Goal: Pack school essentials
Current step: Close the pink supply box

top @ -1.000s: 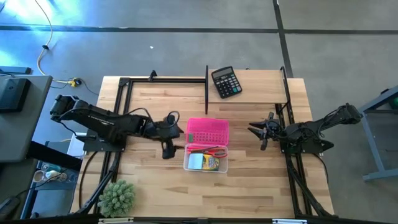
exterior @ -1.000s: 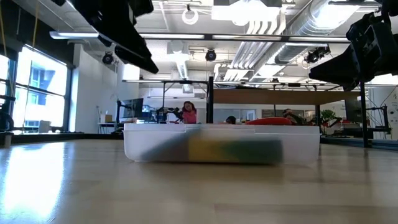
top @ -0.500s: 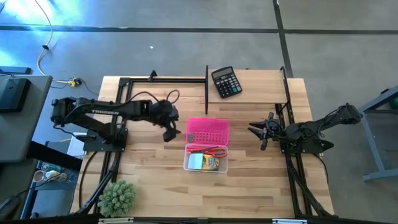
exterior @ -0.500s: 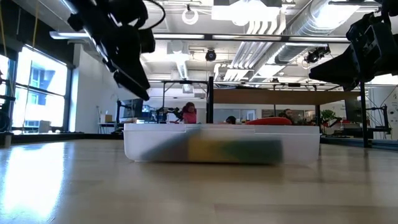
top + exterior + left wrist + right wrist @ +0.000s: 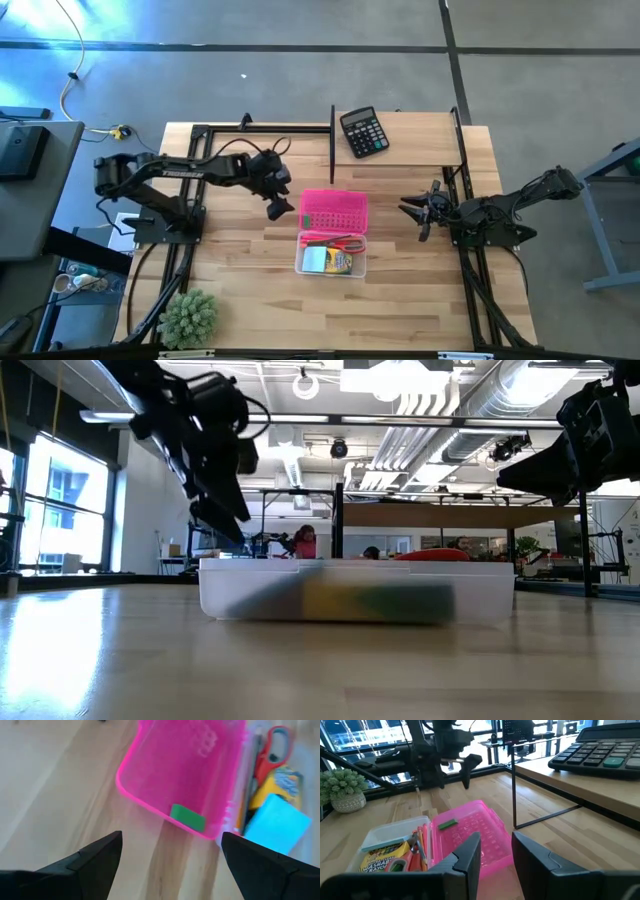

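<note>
Left claw (image 5: 279, 207), fingers apart and empty, hovers beside the pink lid (image 5: 334, 211). Risk: eraser (image 5: 187, 817) lies on the lid; closing could spill it. Right claw (image 5: 424, 213), apart, waits away from the lid.

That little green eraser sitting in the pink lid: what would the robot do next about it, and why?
Probably bring the left gripper down onto the green eraser. Its fingers are open and empty, hovering above the table just beside the open pink lid. The eraser lies in the lid, while the scissors, crayon box and blue pad already sit in the clear tray. The right gripper waits aside.
</note>
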`<state>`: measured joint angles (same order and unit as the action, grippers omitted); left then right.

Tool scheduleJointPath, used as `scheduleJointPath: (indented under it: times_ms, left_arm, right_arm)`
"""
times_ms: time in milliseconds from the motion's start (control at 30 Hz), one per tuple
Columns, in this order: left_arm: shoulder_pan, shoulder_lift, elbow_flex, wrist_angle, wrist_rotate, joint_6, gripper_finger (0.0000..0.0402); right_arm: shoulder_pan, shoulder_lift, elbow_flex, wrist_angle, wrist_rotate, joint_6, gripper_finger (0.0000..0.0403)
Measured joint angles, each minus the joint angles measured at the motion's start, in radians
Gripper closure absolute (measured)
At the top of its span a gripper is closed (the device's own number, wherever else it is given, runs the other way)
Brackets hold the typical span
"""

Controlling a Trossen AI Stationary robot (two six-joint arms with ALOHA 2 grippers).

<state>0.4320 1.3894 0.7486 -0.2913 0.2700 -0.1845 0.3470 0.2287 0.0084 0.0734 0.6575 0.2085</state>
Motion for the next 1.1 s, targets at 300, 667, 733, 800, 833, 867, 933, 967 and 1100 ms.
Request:
scheduleJointPath:
  times_ms: [300,667,733,800,833,867,933,967,1100]
  left_arm:
    - [0.010,0.110,0.000,0.068,0.001,-0.020,0.0072]
    - [0.095,0.199,0.000,0.131,0.059,-0.062,0.0072]
    - [0.111,0.213,0.000,0.131,0.105,-0.043,0.0072]
    - [0.121,0.222,0.000,0.138,0.147,-0.025,0.0072]
    - [0.126,0.226,0.000,0.139,0.164,-0.017,0.0072]
    - [0.130,0.228,0.000,0.138,0.172,-0.011,0.0072]
    - [0.132,0.228,0.000,0.146,0.171,-0.004,0.0072]
    - [0.132,0.228,0.000,0.147,0.171,-0.004,0.0072]
    - [0.132,0.228,0.000,0.161,0.173,-0.003,0.0072]
  right_arm:
    - [0.000,0.000,0.001,0.005,0.045,0.021,0.0300]
    - [0.000,0.000,0.001,0.113,0.152,-0.062,0.0300]
    - [0.000,0.000,0.001,0.174,0.151,-0.076,0.0300]
    - [0.000,0.000,0.001,0.229,0.150,-0.074,0.0300]
    - [0.000,0.000,0.001,0.254,0.150,-0.066,0.0300]
    - [0.000,0.000,0.001,0.275,0.150,-0.054,0.0300]
    - [0.000,0.000,0.001,0.313,0.150,-0.057,0.0300]
    - [0.000,0.000,0.001,0.333,0.151,-0.056,0.0300]
    - [0.000,0.000,0.002,0.396,0.134,-0.051,0.0300]
